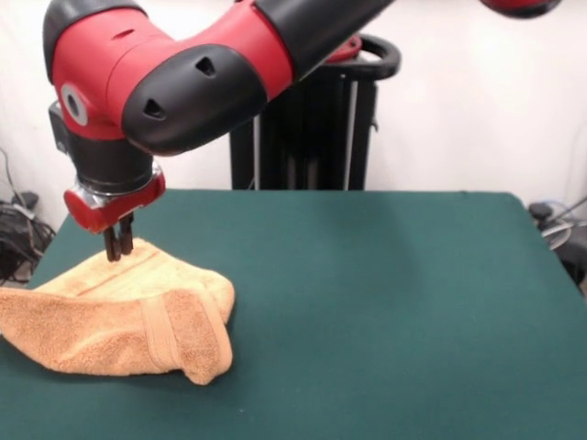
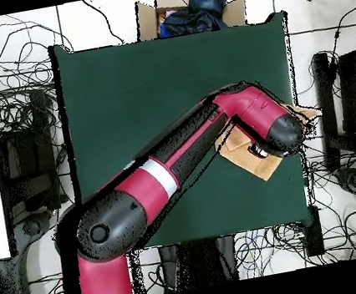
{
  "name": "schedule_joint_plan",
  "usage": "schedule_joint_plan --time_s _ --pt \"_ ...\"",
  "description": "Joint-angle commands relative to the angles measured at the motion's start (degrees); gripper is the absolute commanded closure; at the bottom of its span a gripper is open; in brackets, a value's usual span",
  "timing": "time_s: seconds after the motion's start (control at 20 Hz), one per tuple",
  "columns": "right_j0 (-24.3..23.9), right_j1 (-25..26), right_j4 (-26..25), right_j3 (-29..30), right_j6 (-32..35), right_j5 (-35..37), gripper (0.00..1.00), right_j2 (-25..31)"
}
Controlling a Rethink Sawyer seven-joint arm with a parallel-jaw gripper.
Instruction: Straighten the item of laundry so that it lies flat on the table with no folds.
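The item of laundry (image 1: 119, 316), a peach-tan terry towel, lies crumpled and folded over itself near the left edge of the green table (image 1: 367, 302). One woven band runs across its front fold. My gripper (image 1: 118, 247) hangs from the red and black arm at the towel's far edge. Its two dark fingers (image 1: 126, 241) stand close together, with their tips at the cloth there. From overhead, the arm's head covers most of the towel (image 2: 258, 165), and only corners of it show beside the table's (image 2: 161, 80) right edge.
A black stand (image 1: 312, 128) rises behind the table's far edge. In the overhead view a cardboard box (image 2: 191, 11) with dark blue cloth sits past the far edge, and cables (image 2: 16, 123) litter the floor on both sides.
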Motion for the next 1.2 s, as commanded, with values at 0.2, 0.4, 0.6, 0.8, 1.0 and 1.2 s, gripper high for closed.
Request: schedule_joint_plan --time_s 0.2,0.4,0.6,0.8,1.0,1.2 --pt "-1.95 1.44 4.63 -7.42 -1.23 2.73 1.0 11.45" --pt "-2.73 2.47 3.37 -9.09 -0.34 0.73 1.0 12.21" --pt "-3.37 3.11 2.72 -10.27 -0.51 -0.55 1.0 12.7" --pt "-4.07 4.02 1.58 -11.85 0.51 -2.28 1.0 12.94" --pt "-4.54 5.06 -0.17 -13.43 2.72 -5.93 1.0 12.6" --pt "-4.99 5.83 -0.5 -14.57 2.86 -7.11 1.0 12.53"
